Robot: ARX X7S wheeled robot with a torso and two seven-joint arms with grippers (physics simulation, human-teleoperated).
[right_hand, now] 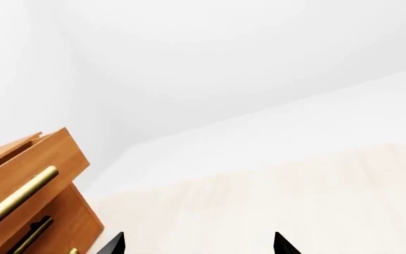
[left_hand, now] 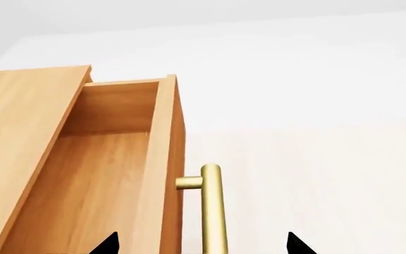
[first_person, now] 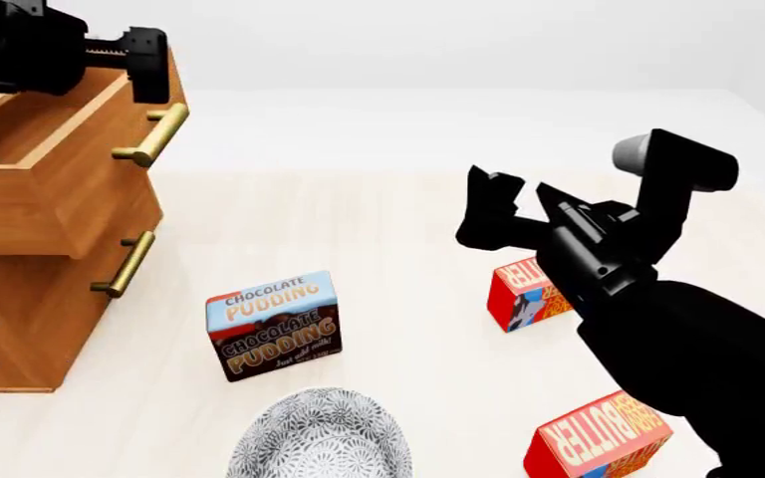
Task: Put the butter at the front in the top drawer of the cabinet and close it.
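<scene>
The cabinet stands at the left with its top drawer pulled out and nothing showing inside. My left gripper hovers open just above the drawer's front. In the left wrist view the brass handle and the drawer front lie between my left gripper's spread fingertips, untouched. Two butter cartons lie on the table. One butter is nearest me, the other lies farther back, partly behind my right arm. My right gripper hangs open and empty above the table.
A Chocolate Pudding box stands mid-table, and a patterned white bowl sits near the front edge. Lower drawers with brass handles are shut. The right wrist view shows the drawer front far off and bare tabletop.
</scene>
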